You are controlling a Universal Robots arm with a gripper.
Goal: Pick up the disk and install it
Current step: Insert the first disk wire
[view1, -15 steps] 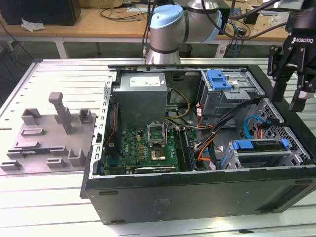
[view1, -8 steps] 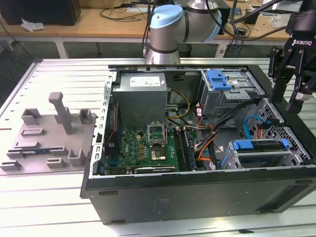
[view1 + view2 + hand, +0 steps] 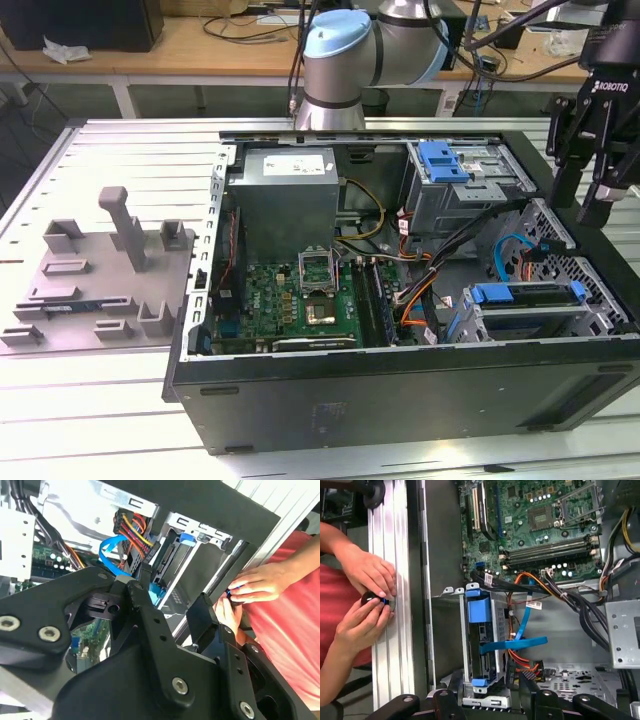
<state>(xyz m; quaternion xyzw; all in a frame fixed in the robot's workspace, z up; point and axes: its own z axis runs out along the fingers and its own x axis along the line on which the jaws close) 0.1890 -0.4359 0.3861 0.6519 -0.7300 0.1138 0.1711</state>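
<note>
1. Currently, one open computer case (image 3: 400, 405) rests on a slotted metal table (image 3: 130, 150). A wooden bench (image 3: 200, 45) with cables stands behind.
2. The gripper (image 3: 582, 200) hangs released, fingers spread, grasping nothing.
3. The disk (image 3: 480, 615) sits in the case's drive cage (image 3: 464, 650), below and to one side of the gripper and not touching it.
4. Count: one disk, one gripper, and a person's two hands (image 3: 367, 572) at the table edge near the gripper.
</note>
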